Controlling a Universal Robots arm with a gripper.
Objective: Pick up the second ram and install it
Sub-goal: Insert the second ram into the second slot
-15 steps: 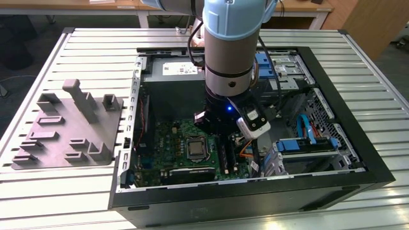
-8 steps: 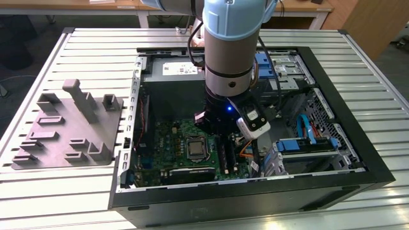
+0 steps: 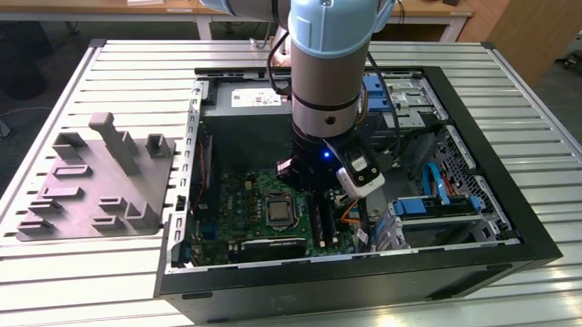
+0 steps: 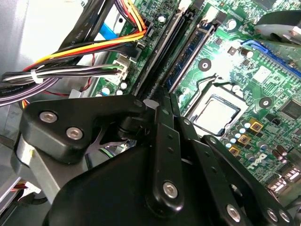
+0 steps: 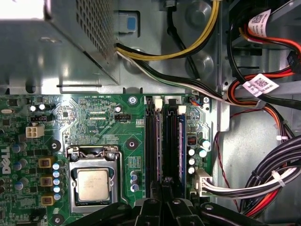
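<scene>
Hand (image 5: pixel 165 200), lower centre of frame: closed on the second ram (image 5: pixel 167 141), whose long axis runs straight up-frame along the memory slots (image 5: pixel 153 146), beside the processor socket (image 5: pixel 94 181).

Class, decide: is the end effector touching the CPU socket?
Apart. In the first wrist view the end effector sits over the memory slots, with a strip of motherboard between it and the CPU socket.
</scene>
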